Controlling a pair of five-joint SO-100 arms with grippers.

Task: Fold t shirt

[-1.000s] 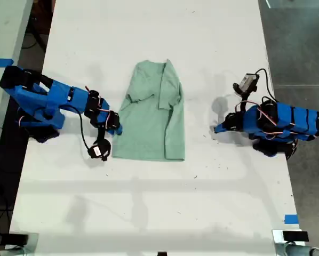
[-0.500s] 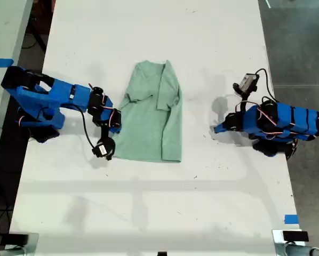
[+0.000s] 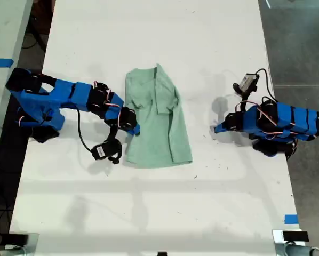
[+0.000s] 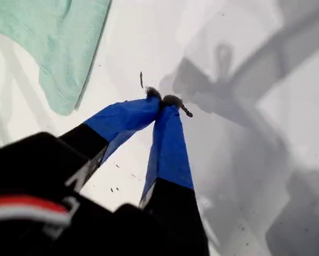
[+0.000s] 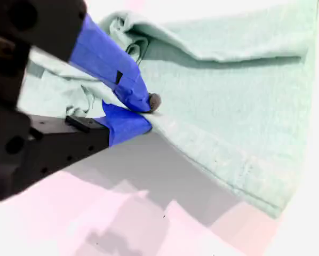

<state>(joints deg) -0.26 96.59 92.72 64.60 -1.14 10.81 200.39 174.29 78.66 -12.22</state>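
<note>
The t shirt (image 3: pixel 157 117) lies near the middle of the white counter (image 3: pixel 149 213), already partly folded lengthwise, one sleeve turned in over the body. The step in hand appears to be the fold of the long edge on the exterior view's left.

To do it well, the pinched edge should be lifted only enough to clear the counter, carried straight across toward the far long edge, and laid so both edges run parallel. A pull along the counter would likely drag the whole shirt and skew the hem.

My second tool (image 5: pixel 143 109) is clamped on the shirt's side edge: the second wrist view shows blue fingers (image 5: pixel 109 61) closed with cloth between them, the fabric raised off the counter there. In the exterior view it sits at the shirt's left edge.

My first tool (image 4: pixel 165 101) is closed with tips together, holding nothing, above bare counter, apart from the shirt at the exterior view's right.
</note>
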